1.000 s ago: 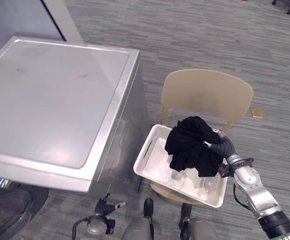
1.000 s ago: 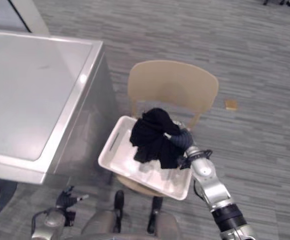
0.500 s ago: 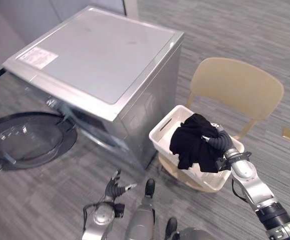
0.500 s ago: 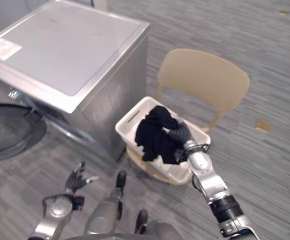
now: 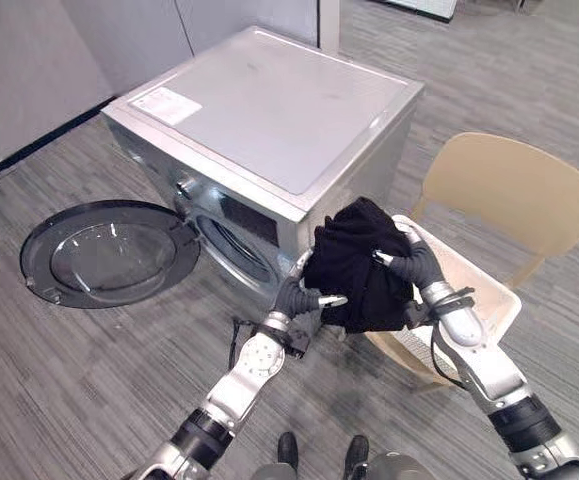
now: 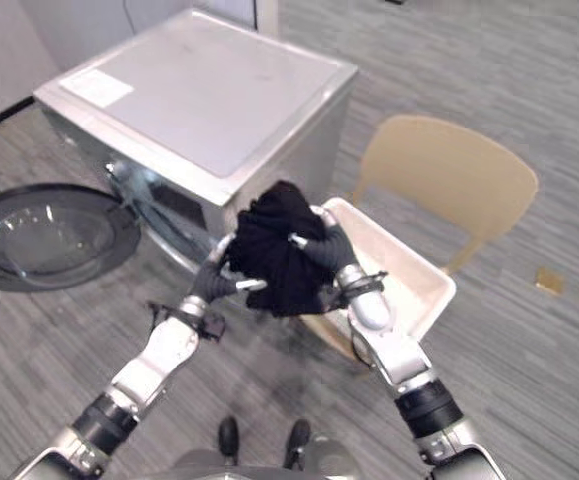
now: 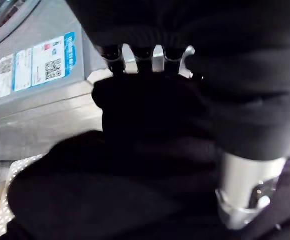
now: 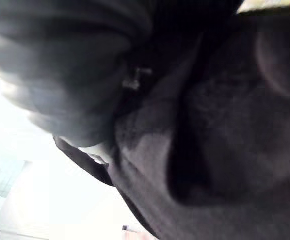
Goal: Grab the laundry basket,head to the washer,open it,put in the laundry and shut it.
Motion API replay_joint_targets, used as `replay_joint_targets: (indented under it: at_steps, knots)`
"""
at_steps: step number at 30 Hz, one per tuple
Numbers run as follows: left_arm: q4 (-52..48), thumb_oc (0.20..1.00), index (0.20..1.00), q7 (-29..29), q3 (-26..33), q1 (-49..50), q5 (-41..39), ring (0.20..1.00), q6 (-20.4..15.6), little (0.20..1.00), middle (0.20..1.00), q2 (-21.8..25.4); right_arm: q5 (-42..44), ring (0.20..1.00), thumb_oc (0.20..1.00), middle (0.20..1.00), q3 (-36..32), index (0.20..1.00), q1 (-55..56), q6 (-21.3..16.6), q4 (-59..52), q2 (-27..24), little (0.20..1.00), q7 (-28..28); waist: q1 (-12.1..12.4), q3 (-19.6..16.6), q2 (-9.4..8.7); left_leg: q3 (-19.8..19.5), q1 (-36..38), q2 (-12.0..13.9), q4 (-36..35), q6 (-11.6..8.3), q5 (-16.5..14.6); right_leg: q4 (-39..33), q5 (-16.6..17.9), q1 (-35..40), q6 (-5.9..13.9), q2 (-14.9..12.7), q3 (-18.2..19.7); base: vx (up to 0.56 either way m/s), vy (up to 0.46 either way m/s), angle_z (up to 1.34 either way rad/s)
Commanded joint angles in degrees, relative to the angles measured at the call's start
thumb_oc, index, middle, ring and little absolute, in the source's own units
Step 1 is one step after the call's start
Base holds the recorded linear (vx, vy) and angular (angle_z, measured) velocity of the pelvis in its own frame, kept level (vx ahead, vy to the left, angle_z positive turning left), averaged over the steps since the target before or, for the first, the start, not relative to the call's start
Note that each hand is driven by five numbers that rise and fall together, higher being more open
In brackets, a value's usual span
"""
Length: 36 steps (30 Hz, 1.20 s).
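left hand (image 5: 299,297) is open against black laundry, right hand (image 5: 409,265) is curled around it. it is held raised beside the washer (image 5: 269,130), above the basket (image 5: 469,300).

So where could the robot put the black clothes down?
The washer's flat top is bare. The white basket on the chair has room. It's crowded between washer and basket, where the right hand holds the black clothes, the open left hand against them.

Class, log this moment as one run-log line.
laundry: held by right hand, left hand open at it | left robot hand | right robot hand | washer: door open | basket: on chair
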Motion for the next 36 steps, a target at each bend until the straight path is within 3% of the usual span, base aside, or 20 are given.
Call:
replay_joint_targets:
  at_steps: [1, 4, 5, 6, 7, 8, 9, 10, 18, 20, 26, 31, 36]
  knots:
    - [1.22, 1.0, 1.0, 2.3, -3.16, -4.48, 3.81, 1.0, -2.48, 1.0, 1.0, -0.92, 4.78, 0.2, 0.2, 0.2, 2.22, 0.2, -4.13, -3.86, 0.4, 4.81, 0.2, -2.11, 0.8, -5.31, -2.78, 0.52, -0.13, -0.83, -0.44, -1.01, -4.27, -4.62, -0.86, 1.42, 7.69, -2.47, 4.48, -0.07, 0.111, 0.14]
    - [2.92, 1.0, 1.0, 4.09, -5.13, -8.25, 4.26, 1.0, -2.41, 1.0, 1.0, -2.49, 8.95, 0.2, 0.2, 0.2, 4.95, 0.2, -4.77, -3.46, 3.09, 8.05, 0.2, -2.09, 0.68, -5.41, -2.94, 0.99, 0.21, -1.15, -0.44, -0.61, -4.36, -4.11, -0.5, 1.27, 8.12, -2.93, 5.03, -0.03, 0.054, 0.1]
    - [3.39, 0.583, 0.583, 4.67, -5.38, -9.06, 3.87, 0.583, -2.37, 0.583, 0.583, -2.79, 10.22, 0.2, 0.2, 0.2, 5.94, 0.2, -4.59, -3.27, 3.89, 8.78, 0.2, -2.01, 0.68, -5.39, -2.92, 1.2, 0.3, -1.19, -0.44, -0.49, -4.37, -3.97, -0.36, 1.21, 8.26, -3.1, 5.17, -0.03, 0.056, 0.01]
    - [3.43, 0.46, 0.46, 4.69, -5.38, -9.09, 3.87, 0.46, -2.39, 0.46, 0.46, -2.8, 10.24, 0.2, 0.2, 0.2, 5.95, 0.2, -4.63, -3.3, 3.94, 8.79, 0.2, -2.0, 0.69, -5.38, -2.93, 1.22, 0.3, -1.2, -0.44, -0.49, -4.37, -3.96, -0.36, 1.2, 8.27, -3.11, 5.19, -0.02, 0.033, -0.08]
    - [4.02, 0.2, 0.2, 5.59, -5.42, -9.78, 3.31, 0.2, -2.39, 0.2, 0.2, -3.28, 12.67, 0.291, 0.291, 0.291, 7.16, 0.291, -3.62, -2.92, 4.8, 9.83, 0.291, -1.67, 0.56, -5.38, -2.86, 1.64, 0.39, -1.29, -0.44, -0.33, -4.36, -3.79, -0.16, 1.09, 8.54, -3.33, 5.44, -0.02, 0.022, -0.13]
    - [4.4, 0.2, 0.2, 6.08, -5.18, -9.63, 2.57, 0.2, -2.46, 0.2, 0.2, -3.31, 13.56, 0.291, 0.291, 0.291, 7.81, 0.291, -3.08, -2.89, 5.34, 10.12, 0.291, -1.28, 0.54, -5.24, -2.73, 1.83, 0.4, -1.34, -0.44, -0.29, -4.33, -3.66, -0.06, 0.95, 8.64, -3.44, 5.63, -0.02, 0.018, -0.17]
    - [4.41, 0.2, 0.2, 6.23, -4.82, -9.37, 1.57, 0.2, -2.49, 0.2, 0.2, -3.21, 14.16, 0.915, 0.915, 0.915, 8.17, 0.915, -2.64, -2.43, 5.14, 10.13, 0.915, -1.05, 0.56, -4.99, -2.61, 1.95, 0.21, -1.36, -0.44, -0.27, -4.25, -3.44, 0.03, 0.61, 8.74, -3.5, 5.89, -0.05, 0.002, -0.15]
    - [3.96, 0.2, 0.2, 6.56, -4.15, -9.33, 0.82, 0.2, -2.54, 0.2, 0.2, -2.78, 14.37, 1.0, 1.0, 1.0, 8.62, 1.0, -2.12, -2.23, 4.56, 9.86, 1.0, -0.83, 0.52, -4.39, -2.42, 2.17, -0.1, -1.27, -0.44, -0.27, -3.98, -2.96, 0.04, -0.15, 8.83, -3.61, 6.07, -0.06, 0.001, -0.14]
    - [3.41, 0.2, 0.2, 5.89, 1.5, -2.58, 0.65, 0.2, -2.14, 0.2, 0.2, 0.26, 6.21, 1.0, 1.0, 1.0, 6.91, 1.0, 0.37, -0.6, 3.27, 4.38, 1.0, 0.9, 0.71, -4.57, -2.03, 3.07, -0.75, -1.25, -0.44, -0.19, -3.29, -3.87, 0.62, -0.01, 8.86, -3.57, 7.48, 0.0, -0.011, -0.11]
    - [2.48, 0.2, 0.2, 4.98, 5.55, 2.29, 1.18, 0.2, -2.37, 0.2, 0.2, 2.11, -0.74, 1.0, 1.0, 1.0, 2.74, 1.0, 4.05, -0.85, 0.98, -0.28, 1.0, 1.26, 0.66, -4.9, -2.04, 2.89, -0.48, -1.21, -0.44, -0.25, -3.07, -4.62, 0.52, 0.97, 8.72, -3.4, 7.44, 0.03, -0.027, 0.0]
    - [1.57, 0.2, 0.2, 1.32, 13.66, 12.18, 0.38, 0.2, -2.4, 0.2, 0.2, 5.34, -5.82, 1.0, 1.0, 1.0, -4.91, 1.0, 14.99, -0.9, 0.27, -6.28, 1.0, 4.27, 0.76, -4.17, -1.67, 2.5, -0.34, -1.08, -0.44, -0.35, -2.87, -4.35, 0.08, 1.1, 8.64, -3.24, 7.0, 0.02, -0.027, 0.04]
    - [8.56, 0.2, 0.2, -1.62, 20.72, 19.77, 1.8, 0.2, -2.23, 0.2, 0.2, 7.62, -13.25, 1.0, 1.0, 1.0, -9.6, 1.0, 22.78, -0.85, 10.38, -11.34, 1.0, 6.45, 1.12, -4.42, -1.52, 2.15, -0.35, -0.86, -0.44, -0.79, -2.27, -5.34, -0.19, 2.39, 8.38, -2.95, 6.17, 0.02, -0.051, 0.06]
    - [17.01, 0.2, 0.2, -2.33, 28.16, 26.19, -1.4, 0.2, -0.45, 0.2, 0.2, 4.5, -17.57, 1.0, 1.0, 1.0, -11.16, 1.0, 24.0, -0.16, 25.97, -7.46, 1.0, 5.34, 2.6, -2.25, -1.46, 0.54, -1.12, -0.64, 2.03, -0.68, -1.99, -5.49, -1.21, 3.13, 7.52, -2.57, 5.43, -0.02, -0.062, 0.07]
